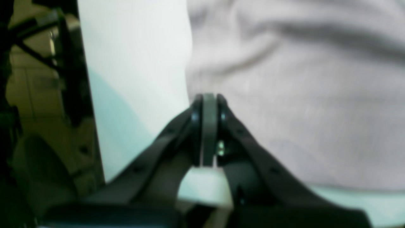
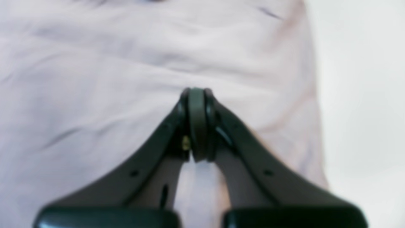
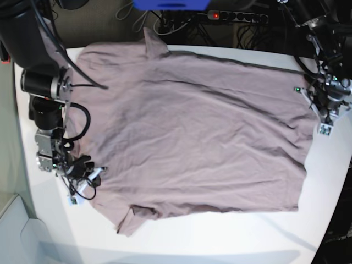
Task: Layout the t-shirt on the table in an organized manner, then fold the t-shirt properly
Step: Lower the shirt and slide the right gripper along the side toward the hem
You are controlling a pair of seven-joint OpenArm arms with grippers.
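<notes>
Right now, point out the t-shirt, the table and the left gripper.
t-shirt (image 3: 192, 137), base view, middle of the body.
table (image 3: 231, 236), base view, bare near strip.
left gripper (image 1: 208, 98), left wrist view, closed fingertips.

Bright, even light from overhead fills the room. The white table (image 3: 231, 236) glares, nearly washed out in the right wrist view. Soft shadows sit in the wrinkles of the t-shirt (image 3: 192, 137), and faint arm shadows stretch along the tabletop's near edge. Both wrist views are blurry, with cloth and dark fingers soft. The overhead view is sharper, and dim past the far edge.
</notes>
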